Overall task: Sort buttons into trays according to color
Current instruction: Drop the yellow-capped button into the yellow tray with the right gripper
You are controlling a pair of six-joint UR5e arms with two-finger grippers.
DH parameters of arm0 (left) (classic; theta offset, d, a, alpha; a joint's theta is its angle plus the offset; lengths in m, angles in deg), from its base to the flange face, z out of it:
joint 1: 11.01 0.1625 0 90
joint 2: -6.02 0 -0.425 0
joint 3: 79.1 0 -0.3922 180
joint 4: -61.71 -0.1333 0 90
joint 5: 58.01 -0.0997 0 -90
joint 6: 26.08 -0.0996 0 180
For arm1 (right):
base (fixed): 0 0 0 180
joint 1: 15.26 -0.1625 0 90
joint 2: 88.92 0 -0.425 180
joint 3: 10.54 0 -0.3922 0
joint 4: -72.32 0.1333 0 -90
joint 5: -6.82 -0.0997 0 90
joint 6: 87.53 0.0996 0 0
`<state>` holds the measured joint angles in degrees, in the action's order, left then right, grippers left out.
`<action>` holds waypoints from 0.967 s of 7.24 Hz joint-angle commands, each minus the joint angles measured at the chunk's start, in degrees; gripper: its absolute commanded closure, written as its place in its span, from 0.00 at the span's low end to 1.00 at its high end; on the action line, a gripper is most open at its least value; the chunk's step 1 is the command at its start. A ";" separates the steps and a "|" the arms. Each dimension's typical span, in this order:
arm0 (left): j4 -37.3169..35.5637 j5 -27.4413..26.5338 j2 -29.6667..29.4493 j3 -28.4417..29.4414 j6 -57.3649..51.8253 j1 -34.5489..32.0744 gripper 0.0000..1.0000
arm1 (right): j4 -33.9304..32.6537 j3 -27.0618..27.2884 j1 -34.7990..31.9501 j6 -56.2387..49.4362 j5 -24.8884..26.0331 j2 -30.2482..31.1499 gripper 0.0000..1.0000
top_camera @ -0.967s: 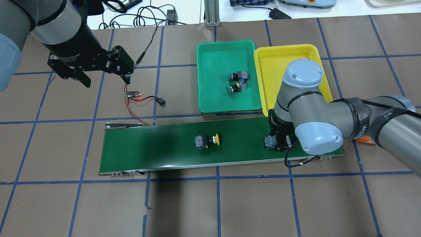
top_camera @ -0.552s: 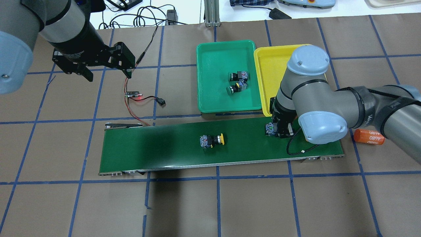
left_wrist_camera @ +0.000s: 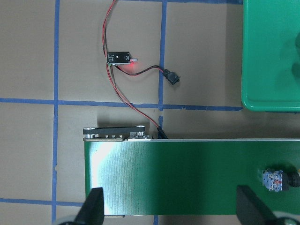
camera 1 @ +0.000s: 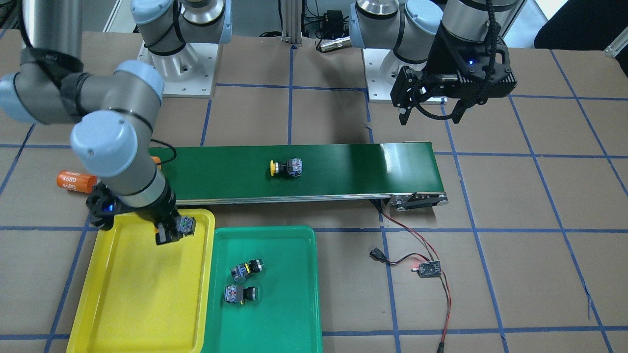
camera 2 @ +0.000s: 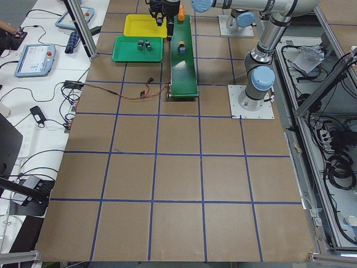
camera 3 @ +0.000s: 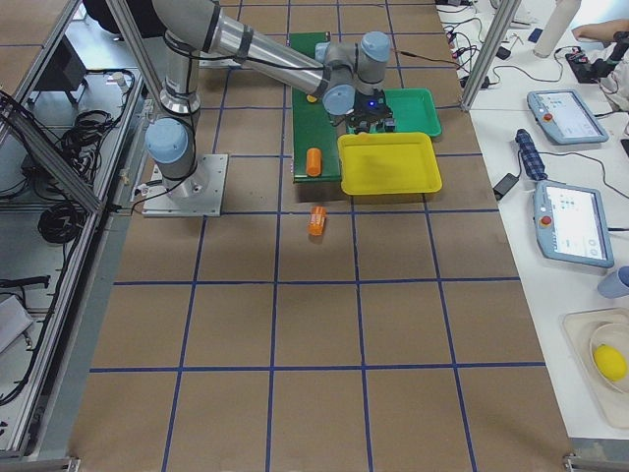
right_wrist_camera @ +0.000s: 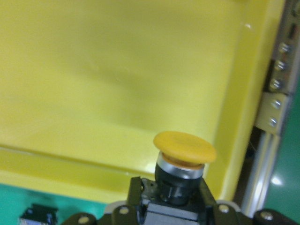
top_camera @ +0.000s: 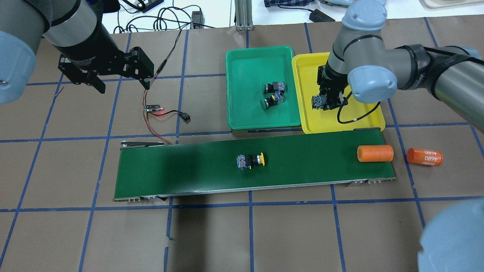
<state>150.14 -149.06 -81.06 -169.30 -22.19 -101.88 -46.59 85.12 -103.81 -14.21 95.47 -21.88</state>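
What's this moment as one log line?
right hand: shut on yellow button over yellow tray; left hand: open; belt: second yellow button; green tray: two green buttons

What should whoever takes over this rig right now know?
Right tool: shut on a yellow button, over the yellow tray, not yet released.
Left tool: open, empty, above the table near the belt's end.
Done: two green buttons lie in the green tray.
Left: release the held button; move the other yellow button from the belt to the yellow tray.

left gripper — 2 fingers spread wide | right gripper — fingers clamped, pointing down
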 commanded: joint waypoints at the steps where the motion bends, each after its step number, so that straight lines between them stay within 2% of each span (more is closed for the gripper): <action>1: 1.40 0.69 1.64 -0.93 -0.72 -0.62 0.00 | 0.69 -4.16 2.16 -6.07 3.44 -4.37 0.00; 3: 1.66 0.70 2.97 -1.46 -0.73 -1.06 0.00 | 2.79 -4.16 1.11 -5.73 3.99 -1.66 0.00; 4: 1.23 0.79 3.06 -1.99 -0.73 -1.06 0.00 | 15.34 -4.16 0.49 -4.16 3.91 2.10 0.00; 5: 1.31 0.61 2.28 -2.78 -0.73 -0.97 0.00 | 23.38 -3.46 0.05 -3.10 3.82 5.35 0.00; 6: 0.96 0.52 3.05 -4.61 -0.73 -0.89 0.00 | 23.64 -1.02 -0.82 -3.00 3.99 7.30 0.00; 7: 0.87 0.61 3.23 -5.15 -0.81 -0.89 0.00 | 23.20 4.05 -1.44 -0.31 4.34 10.28 0.02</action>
<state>151.20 -148.47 -78.14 -173.33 -22.94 -102.81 -24.58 84.38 -104.41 -16.81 99.49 -15.08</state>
